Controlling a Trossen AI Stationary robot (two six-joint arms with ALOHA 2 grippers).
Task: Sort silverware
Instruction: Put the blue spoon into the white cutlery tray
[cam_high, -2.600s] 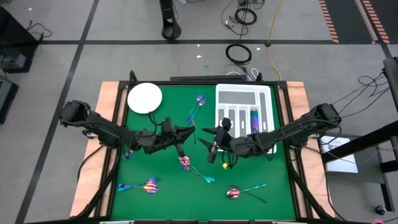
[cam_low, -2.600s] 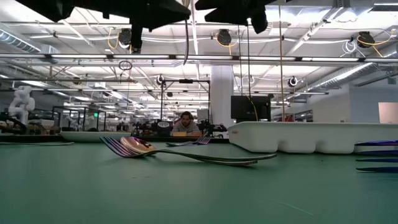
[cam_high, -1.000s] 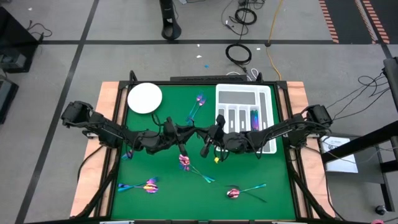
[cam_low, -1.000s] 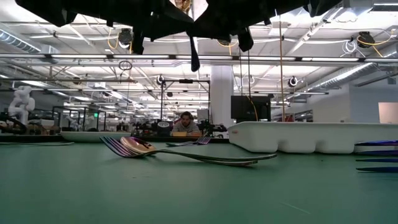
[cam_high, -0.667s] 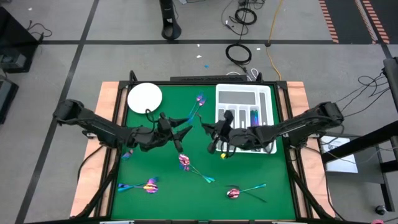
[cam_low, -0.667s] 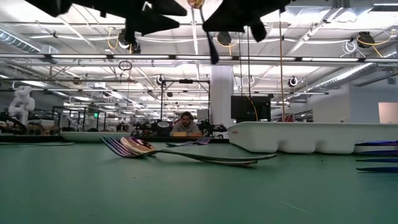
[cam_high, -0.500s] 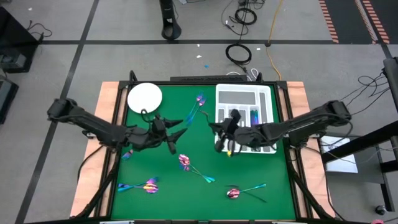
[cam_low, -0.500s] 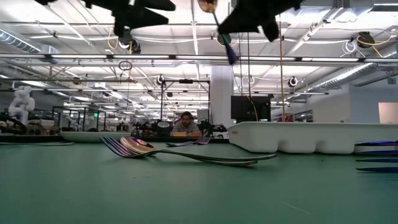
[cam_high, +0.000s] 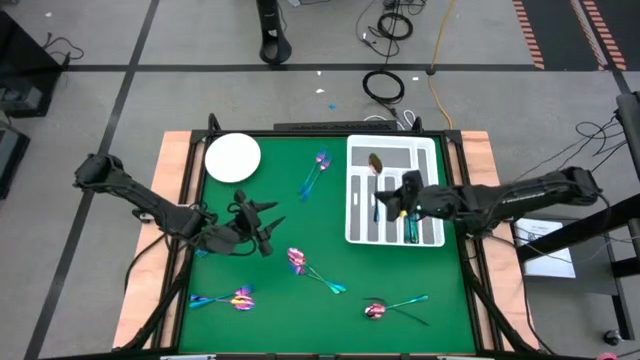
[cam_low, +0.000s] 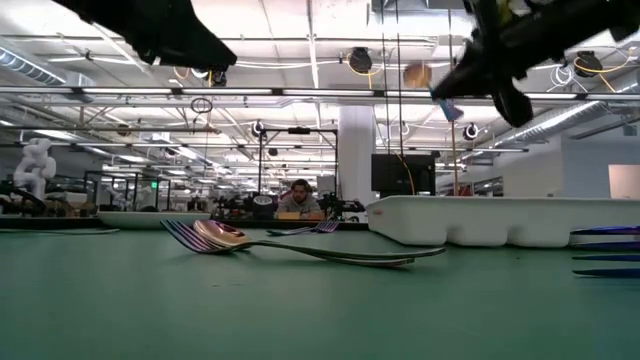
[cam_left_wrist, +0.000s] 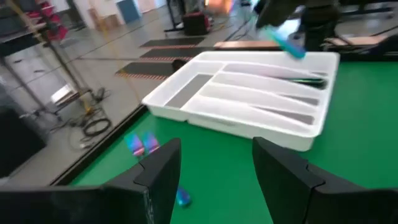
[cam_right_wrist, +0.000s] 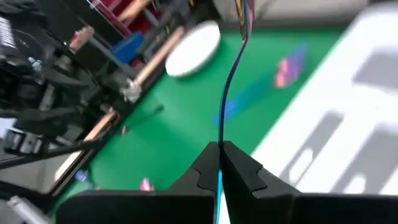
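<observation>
Silverware lay in several places on the green table (cam_high: 280, 300). We saw one spoon (cam_high: 376, 165) in the air, held by its thin handle in the right gripper (cam_high: 391, 203), whose fingers were pressed together on it. In the high view this gripper was over the white compartmented tray (cam_high: 428, 152), and the bowl of the spoon was above the wide cross compartment at the far end of the tray. In the right wrist view the blue handle (cam_right_wrist: 231, 81) came straight out from between the closed fingers (cam_right_wrist: 239, 165). In the low view the spoon (cam_low: 418, 76) hung high above the tray (cam_low: 480, 222).

We saw at least one teal piece (cam_high: 410, 192) lying in one of the long compartments of the tray; which one, we could not tell.

On the table itself, a pink and blue group (cam_high: 316, 170) lay just beside the tray, between it and the round white plate (cam_high: 233, 157). A second group (cam_high: 305, 268) lay near the middle, a third (cam_high: 228, 298) near the front on the left side, and a fourth (cam_high: 388, 307) near the front on the right side.

Our left gripper (cam_high: 262, 230) was over the left half of the table, near the plate, and its fingers (cam_left_wrist: 158, 174) were spread apart with nothing between them.
</observation>
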